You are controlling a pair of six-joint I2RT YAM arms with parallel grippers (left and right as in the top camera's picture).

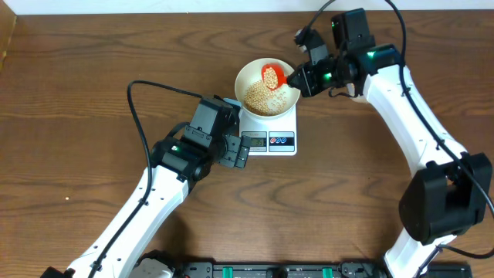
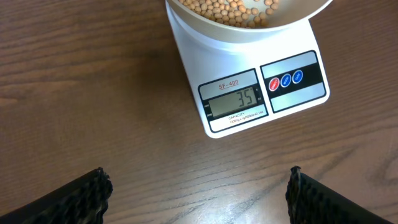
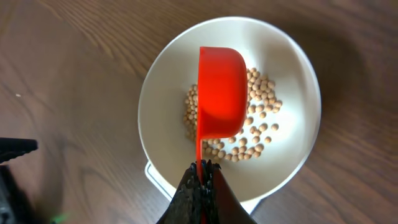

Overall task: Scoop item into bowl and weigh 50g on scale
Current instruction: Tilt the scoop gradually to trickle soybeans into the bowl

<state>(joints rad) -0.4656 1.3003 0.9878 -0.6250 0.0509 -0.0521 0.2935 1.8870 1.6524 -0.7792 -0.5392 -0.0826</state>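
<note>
The white bowl (image 1: pixel 247 77) stands on the white scale (image 1: pixel 284 123), holding tan beans (image 1: pixel 262 98). The scale's display (image 2: pixel 239 99) reads 35. My right gripper (image 1: pixel 299 77) is shut on the handle of a red scoop (image 1: pixel 272 76), which is tipped on its side over the bowl; in the right wrist view the red scoop (image 3: pixel 221 93) hangs above the beans (image 3: pixel 261 118) in the bowl (image 3: pixel 161 118), the gripper (image 3: pixel 202 168) pinching its handle. My left gripper (image 2: pixel 199 186) is open and empty, over bare table just in front of the scale.
The table (image 1: pixel 77 93) is dark brown wood. Cables from both arms arc over it, one (image 1: pixel 147 85) left of the scale. The left arm (image 1: pixel 193 147) lies close to the scale's front left corner.
</note>
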